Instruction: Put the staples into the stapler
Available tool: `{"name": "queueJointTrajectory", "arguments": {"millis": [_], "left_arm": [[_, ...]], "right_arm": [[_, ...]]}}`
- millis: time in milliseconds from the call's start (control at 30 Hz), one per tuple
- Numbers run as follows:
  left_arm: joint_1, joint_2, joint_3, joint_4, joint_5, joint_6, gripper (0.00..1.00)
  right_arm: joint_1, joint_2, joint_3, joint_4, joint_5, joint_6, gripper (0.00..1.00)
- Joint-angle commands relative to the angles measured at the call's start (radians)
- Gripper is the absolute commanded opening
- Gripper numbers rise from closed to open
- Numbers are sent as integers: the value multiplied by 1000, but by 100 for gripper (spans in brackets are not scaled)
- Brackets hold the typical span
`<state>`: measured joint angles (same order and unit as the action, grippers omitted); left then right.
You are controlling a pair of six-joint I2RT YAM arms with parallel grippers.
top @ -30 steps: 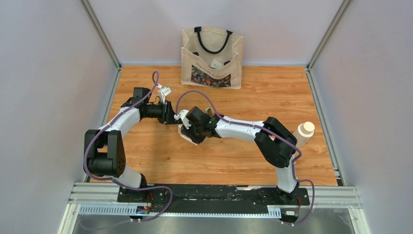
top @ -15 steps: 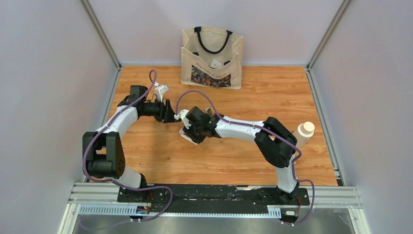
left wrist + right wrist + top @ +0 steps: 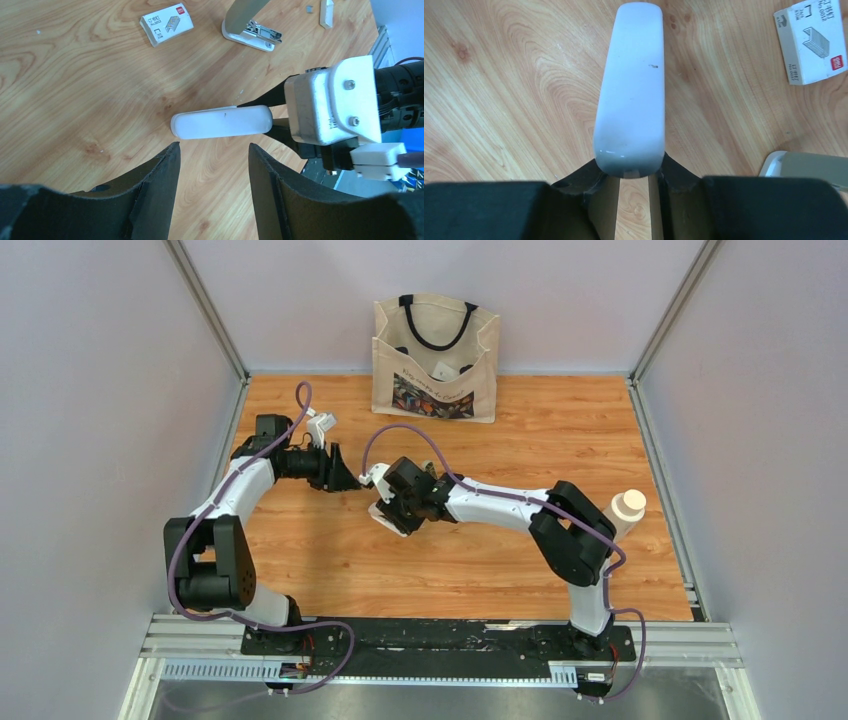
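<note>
A white stapler [image 3: 631,85] sticks straight out from my right gripper [image 3: 634,172], whose black fingertips press on both sides of its near end; it hangs just over the wood. In the left wrist view the same stapler [image 3: 222,125] lies crosswise just beyond my left gripper [image 3: 214,150]. That gripper stands open with only bare wood between its fingers and a small gap to the stapler. A tiny grey strip, likely the staples [image 3: 310,7], lies on the wood at the far top edge beside a small white piece [image 3: 326,12].
A second stapler [image 3: 250,30], swung open, stands beyond the held one, and a white staple box [image 3: 166,22] lies to its left. A canvas tote bag [image 3: 435,358] stands at the back wall. A white bottle [image 3: 625,510] is at the table's right edge.
My left gripper has opened and its arm has drawn back to the left, away from the stapler. The right arm has stayed almost in place with the stapler.
</note>
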<state>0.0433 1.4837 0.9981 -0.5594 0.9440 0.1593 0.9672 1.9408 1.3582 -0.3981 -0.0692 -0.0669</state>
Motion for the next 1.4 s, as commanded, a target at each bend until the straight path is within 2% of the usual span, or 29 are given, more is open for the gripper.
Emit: {"name": "queueJointTrajectory", "arguments": {"millis": [0,633,833,1000,1133,1367], "left_arm": [[7,-39,39,-13,1,39,61],[6,-49,108,-31,-1,19,61],[-39,-23,223,-25,-25,-9,62],[-134,64,368,10,-45,-63,62],[-216,199,513,15,-56,-96,62],[-333,383,665,50,-44,-153,62]], "right_arm": [[1,-71,1,12,0,-19,29],[-16,-236,-68,-48,35,-129,34],[-125,-307,-100,-51,13,-157,36],[-251,-316,-142,-22,-47,-180,38],[-318,-290,-182,4,-98,-217,40],[-360,-263,-202,-10,-182,-234,42]]}}
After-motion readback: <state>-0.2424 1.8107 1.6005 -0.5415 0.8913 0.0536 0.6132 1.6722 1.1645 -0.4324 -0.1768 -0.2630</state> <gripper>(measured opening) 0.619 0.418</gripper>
